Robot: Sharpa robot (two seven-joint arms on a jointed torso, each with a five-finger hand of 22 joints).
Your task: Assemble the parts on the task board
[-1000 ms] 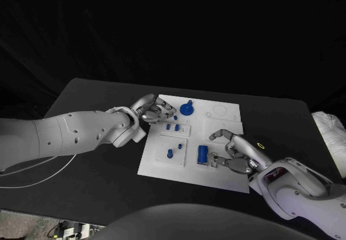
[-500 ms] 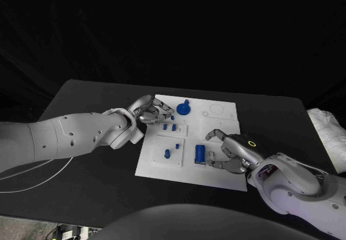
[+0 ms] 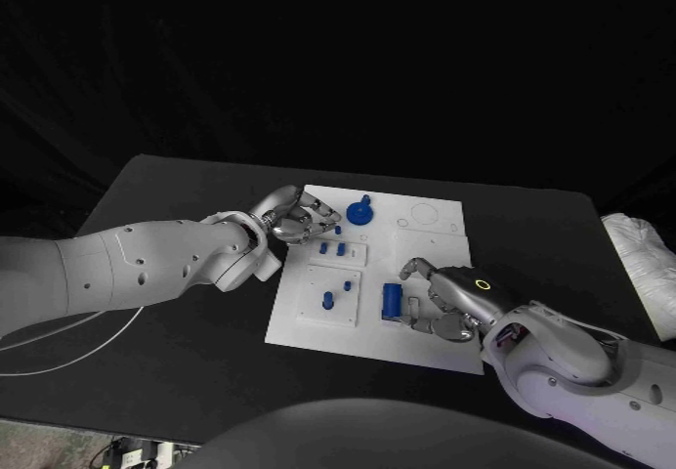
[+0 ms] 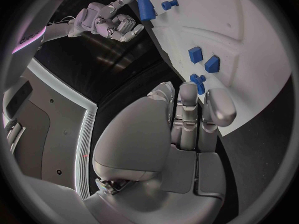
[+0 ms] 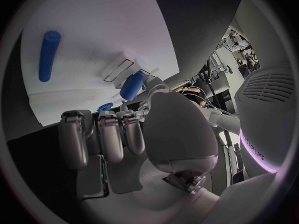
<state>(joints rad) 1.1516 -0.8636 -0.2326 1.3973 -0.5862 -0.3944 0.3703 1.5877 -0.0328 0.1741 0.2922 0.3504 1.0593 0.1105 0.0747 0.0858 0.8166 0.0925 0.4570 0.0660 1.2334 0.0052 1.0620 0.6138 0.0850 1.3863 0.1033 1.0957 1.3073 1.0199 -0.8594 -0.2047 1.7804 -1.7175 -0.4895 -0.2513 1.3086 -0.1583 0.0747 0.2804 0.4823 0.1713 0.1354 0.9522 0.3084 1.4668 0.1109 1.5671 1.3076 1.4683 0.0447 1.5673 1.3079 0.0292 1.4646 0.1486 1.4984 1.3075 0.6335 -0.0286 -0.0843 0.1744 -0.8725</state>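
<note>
Several blue parts sit on the board point(image 3: 369, 278), the white plate at the middle of the black bench point(image 3: 169, 362). A long cylinder point(image 3: 392, 302) lies flat near the board's near edge, a knobbed part point(image 3: 360, 211) stands toward its far side, and small pegs point(image 3: 331, 249) sit in a raised block between them, with a short pin point(image 3: 330, 298) in the block nearer the robot.

The right hand point(image 3: 445, 305) hovers over the board's near right part, just beside the cylinder, its fingers curled loosely with space between them and nothing gripped. In the right wrist view the fingers point(image 5: 102, 134) hang above a small slotted fixture point(image 5: 118, 69), with a blue piece point(image 5: 131, 86) close to the thumb; I cannot tell whether they touch. The placing suggests it is lining up to take the cylinder or that piece.

The left hand point(image 3: 293, 216) hovers at the board's far left edge, fingers bent toward the small pegs. The left wrist view shows its fingertips point(image 4: 219, 107) at the board's rim, next to a small blue peg point(image 4: 198, 82), holding nothing. It probably waits its turn.
</note>
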